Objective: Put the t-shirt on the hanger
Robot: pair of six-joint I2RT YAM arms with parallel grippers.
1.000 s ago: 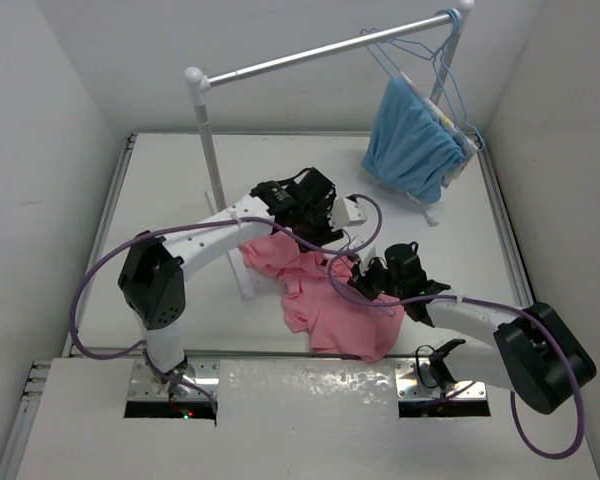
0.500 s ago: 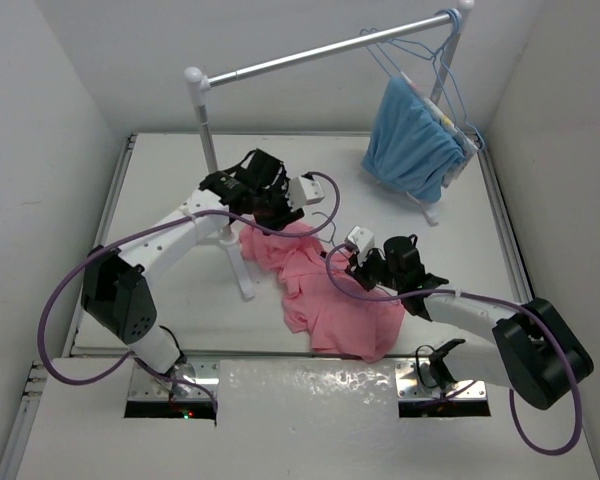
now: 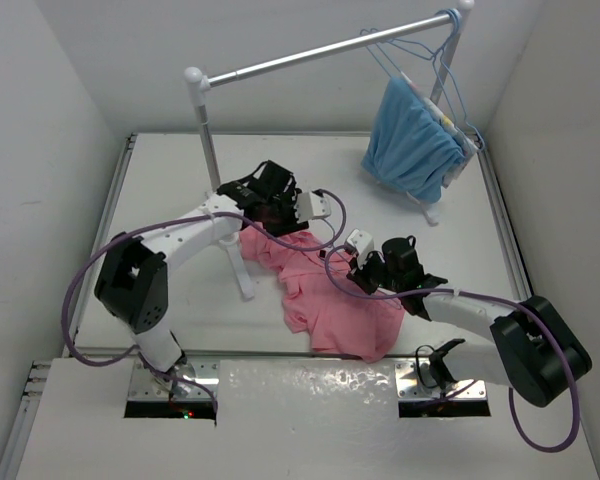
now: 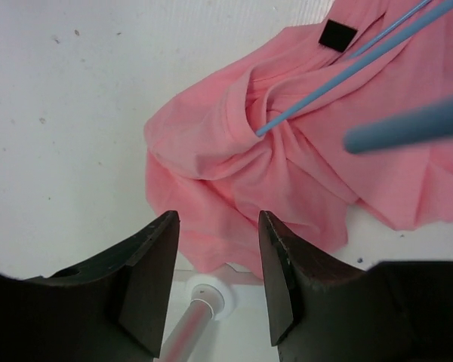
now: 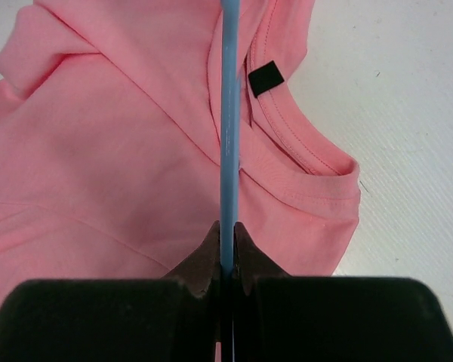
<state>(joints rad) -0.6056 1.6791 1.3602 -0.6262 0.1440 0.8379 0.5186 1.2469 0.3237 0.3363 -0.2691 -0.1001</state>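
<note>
The salmon-pink t-shirt (image 3: pixel 330 300) lies crumpled on the table between my two arms. My right gripper (image 3: pixel 365 270) is shut on the pale-blue wire hanger (image 5: pixel 228 113), low over the shirt. In the right wrist view the wire runs straight from my gripper (image 5: pixel 227 230) into the shirt's collar beside the black neck label. My left gripper (image 3: pixel 280 205) is open and empty above the shirt's far edge. In the left wrist view my gripper (image 4: pixel 217 226) frames the shirt (image 4: pixel 287 166) and the stand's foot, and the hanger's wires (image 4: pixel 340 75) enter a fold.
The grey rail stand (image 3: pixel 320 50) spans the back; its left post (image 3: pixel 208 150) and white foot (image 4: pixel 204 298) stand right beside the shirt and my left gripper. A light-blue garment (image 3: pixel 412 140) and spare blue hangers (image 3: pixel 420 45) hang at the rail's right end.
My left gripper swung back and left away from the shirt, then came back over its far edge. My right gripper shifted slightly left with the hanger.
</note>
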